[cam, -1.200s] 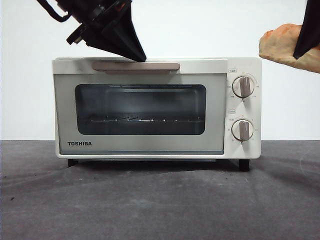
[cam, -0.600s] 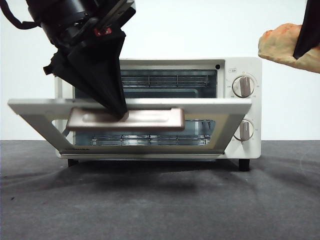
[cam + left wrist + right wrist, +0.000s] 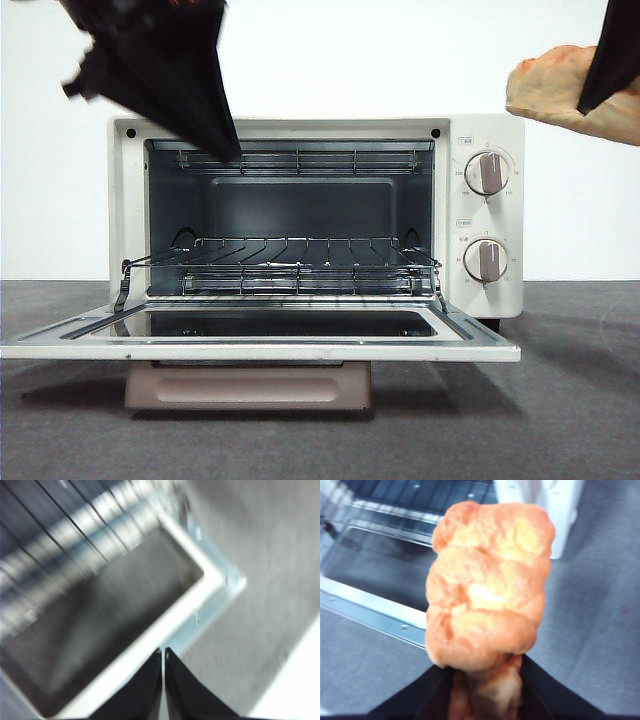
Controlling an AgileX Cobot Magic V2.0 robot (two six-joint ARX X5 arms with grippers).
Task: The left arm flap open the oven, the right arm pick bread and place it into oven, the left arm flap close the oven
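The cream-white TOSHIBA toaster oven (image 3: 300, 215) stands with its glass-windowed door (image 3: 260, 338) dropped flat and the beige-brown handle (image 3: 248, 386) hanging below its front edge; inside, only the wire rack (image 3: 285, 268) shows, with nothing on it. The black left gripper (image 3: 163, 690), its tapered jaws pressed together on nothing, hangs at the upper left of the oven's open doorway, clear of the door. High to the right of the two round knobs (image 3: 486, 173), the black right gripper (image 3: 485, 690) is clenched around the lower end of the lumpy golden-orange bread bun (image 3: 487, 590), held in the air outside the oven
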